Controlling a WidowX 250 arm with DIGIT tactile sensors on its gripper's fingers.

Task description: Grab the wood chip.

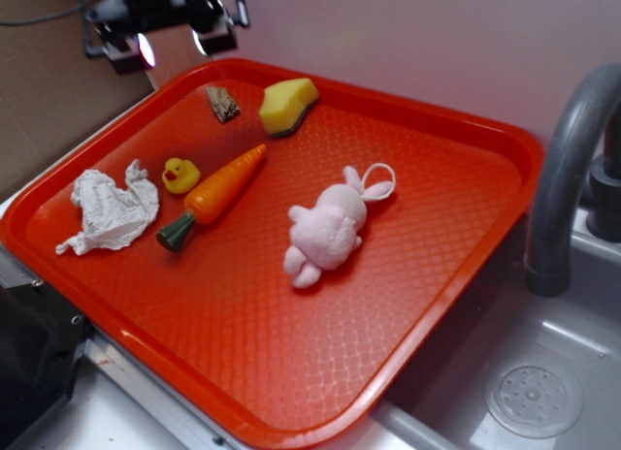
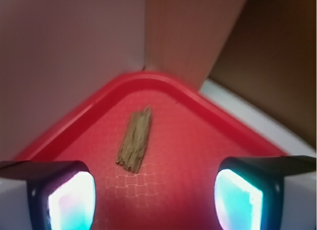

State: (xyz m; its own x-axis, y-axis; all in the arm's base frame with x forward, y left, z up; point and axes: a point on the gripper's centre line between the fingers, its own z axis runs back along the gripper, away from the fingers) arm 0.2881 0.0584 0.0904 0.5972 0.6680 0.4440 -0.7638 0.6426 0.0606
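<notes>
Wrist view shows the gripper (image 2: 151, 195) with fingers spread wide, empty, above the red tray (image 2: 208, 141). Beyond them, toward 12 o'clock, the wood chip (image 2: 135, 139) lies near the tray corner. I think it should advance, descend, and close across the narrow width.

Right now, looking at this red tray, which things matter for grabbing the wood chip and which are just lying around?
For the job:
- wood chip, near the tray's far corner
- gripper, open, above it

Just lying about:
- yellow sponge
- rubber duck
- toy carrot
- pink plush bunny
- crumpled white paper
- red tray, holding them all
- sink faucet
</notes>
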